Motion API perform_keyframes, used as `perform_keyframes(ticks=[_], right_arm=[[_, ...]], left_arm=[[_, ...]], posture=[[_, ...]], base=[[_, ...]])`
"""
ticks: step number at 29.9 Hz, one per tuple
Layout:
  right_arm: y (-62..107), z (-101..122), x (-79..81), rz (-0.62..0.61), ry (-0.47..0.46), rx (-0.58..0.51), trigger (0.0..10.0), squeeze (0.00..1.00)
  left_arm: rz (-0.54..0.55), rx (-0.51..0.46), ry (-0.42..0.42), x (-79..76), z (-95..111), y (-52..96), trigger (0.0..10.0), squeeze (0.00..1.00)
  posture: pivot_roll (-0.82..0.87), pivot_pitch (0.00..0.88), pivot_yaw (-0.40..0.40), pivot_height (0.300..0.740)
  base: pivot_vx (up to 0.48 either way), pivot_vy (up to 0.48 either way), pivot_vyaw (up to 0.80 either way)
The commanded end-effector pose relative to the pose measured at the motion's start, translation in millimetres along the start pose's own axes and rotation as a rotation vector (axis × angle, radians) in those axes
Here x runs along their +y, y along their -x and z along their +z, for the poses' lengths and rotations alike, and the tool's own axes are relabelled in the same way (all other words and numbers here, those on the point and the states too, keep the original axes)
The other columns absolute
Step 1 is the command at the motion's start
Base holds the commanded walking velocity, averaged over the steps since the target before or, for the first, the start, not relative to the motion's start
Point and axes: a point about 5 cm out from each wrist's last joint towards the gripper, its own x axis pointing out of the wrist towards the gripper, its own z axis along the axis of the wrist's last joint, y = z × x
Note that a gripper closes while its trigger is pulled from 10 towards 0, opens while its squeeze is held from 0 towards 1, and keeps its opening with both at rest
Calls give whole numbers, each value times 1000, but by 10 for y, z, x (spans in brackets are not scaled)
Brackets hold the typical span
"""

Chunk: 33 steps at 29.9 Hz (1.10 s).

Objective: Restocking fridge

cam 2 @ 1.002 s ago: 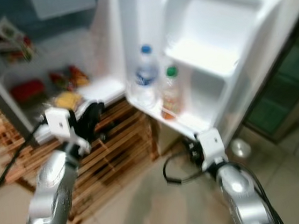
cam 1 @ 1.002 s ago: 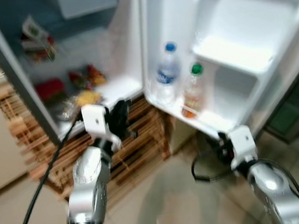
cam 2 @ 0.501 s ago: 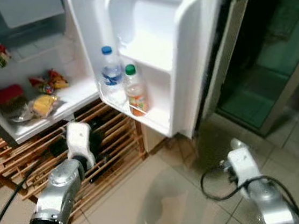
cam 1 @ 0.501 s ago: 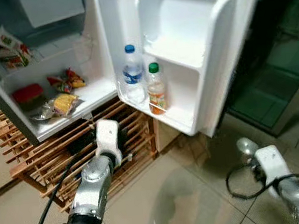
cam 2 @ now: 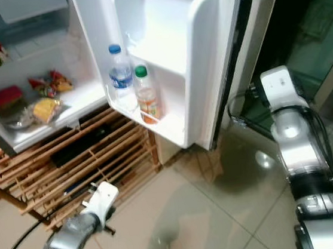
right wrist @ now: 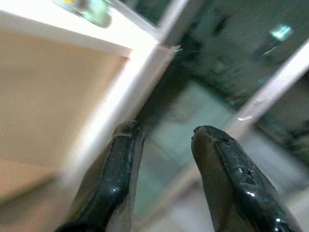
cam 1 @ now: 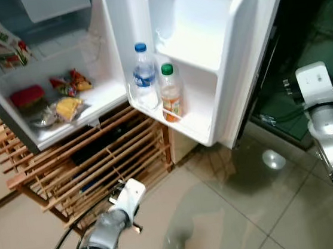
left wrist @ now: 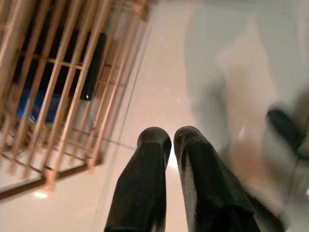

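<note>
Right hand [right wrist: 161, 140], fingers apart and holding nothing, hovers beside the open fridge door's [cam 1: 218, 52] outer edge.

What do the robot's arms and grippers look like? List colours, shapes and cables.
Both arms are shiny silver tubes with black joint bands and white box-shaped wrist housings. A black cable trails from the left arm; another loops at the right arm. Left gripper and right gripper each have two long, glossy black, round-tipped fingers.

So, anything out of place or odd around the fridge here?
Nothing spilled or damaged. The fridge door stands wide open with the water bottle and juice bottle upright in its shelf. Snack packets lie loosely on the bottom shelf. Neither the left hand nor the right hand holds anything.
</note>
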Motion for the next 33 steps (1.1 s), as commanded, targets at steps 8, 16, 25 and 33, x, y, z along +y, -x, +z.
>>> perform_keyframes(ticks=[8, 16, 25, 33], right_arm=[[65, 515, 732, 442, -448, -43, 10000, 0], [983, 1692, 1457, 1125, -711, -303, 10000, 0], [1456, 2127, 1207, 1535, -757, -556, 10000, 0], [1018, 1639, 1181, 1231, -801, -305, 10000, 0]], left_arm=[[-19, 48, -357, -19, -62, -32, 10000, 0], [-186, 208, -621, -91, -502, 30, 10000, 0], [-231, 261, -681, -130, -700, 74, 10000, 0], [-110, 129, -538, 19, -425, 27, 10000, 0]], posture=[[-126, 0, -3, 740], [-141, 0, -2, 740], [-121, 0, -20, 740], [-112, 0, -19, 740]], base=[[0, 0, 0], [0, 0, 0], [0, 0, 0], [0, 0, 0]])
